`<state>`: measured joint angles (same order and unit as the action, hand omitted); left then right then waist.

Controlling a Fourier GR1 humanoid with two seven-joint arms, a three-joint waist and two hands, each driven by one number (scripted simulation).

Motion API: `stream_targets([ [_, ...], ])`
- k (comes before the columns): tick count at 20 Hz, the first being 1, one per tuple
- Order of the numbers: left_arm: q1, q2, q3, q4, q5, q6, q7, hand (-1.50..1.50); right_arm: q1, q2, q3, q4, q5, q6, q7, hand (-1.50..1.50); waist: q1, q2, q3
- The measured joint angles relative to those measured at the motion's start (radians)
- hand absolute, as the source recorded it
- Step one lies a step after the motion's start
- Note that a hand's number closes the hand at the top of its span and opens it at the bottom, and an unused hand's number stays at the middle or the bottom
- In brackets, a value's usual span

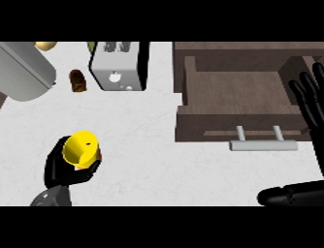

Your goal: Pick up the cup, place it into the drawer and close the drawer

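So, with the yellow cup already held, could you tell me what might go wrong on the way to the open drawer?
1. The yellow plastic cup sits tilted in the left robot hand, so it could slip during the carry.
2. The open brown wooden drawer lies far to the right; its raised front wall and grey metal handle could catch the cup.
3. The right robot hand, open beside the drawer, could get in the way.

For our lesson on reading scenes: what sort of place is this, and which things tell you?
Most likely a kitchen counter. A toaster stands on the white countertop, an open wooden drawer with a metal handle sits beside it, and the left hand holds a yellow cup.
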<state>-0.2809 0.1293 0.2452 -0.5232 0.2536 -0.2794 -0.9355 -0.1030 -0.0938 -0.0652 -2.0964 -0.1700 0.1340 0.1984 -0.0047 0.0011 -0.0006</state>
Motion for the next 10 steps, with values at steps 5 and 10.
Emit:
stream_targets([
  [5,-0.012,-0.001,-0.007,-0.030,-0.007,0.031,-0.019,1.50,-0.010,0.002,-0.001,0.002,0.003,-0.004,-0.002,-1.50,0.002,-0.001,0.000],
  [10,-0.038,0.002,-0.007,-0.024,-0.011,0.055,-0.039,1.50,0.001,0.019,0.021,0.016,0.028,-0.008,-0.027,-1.50,0.001,0.000,0.000],
])
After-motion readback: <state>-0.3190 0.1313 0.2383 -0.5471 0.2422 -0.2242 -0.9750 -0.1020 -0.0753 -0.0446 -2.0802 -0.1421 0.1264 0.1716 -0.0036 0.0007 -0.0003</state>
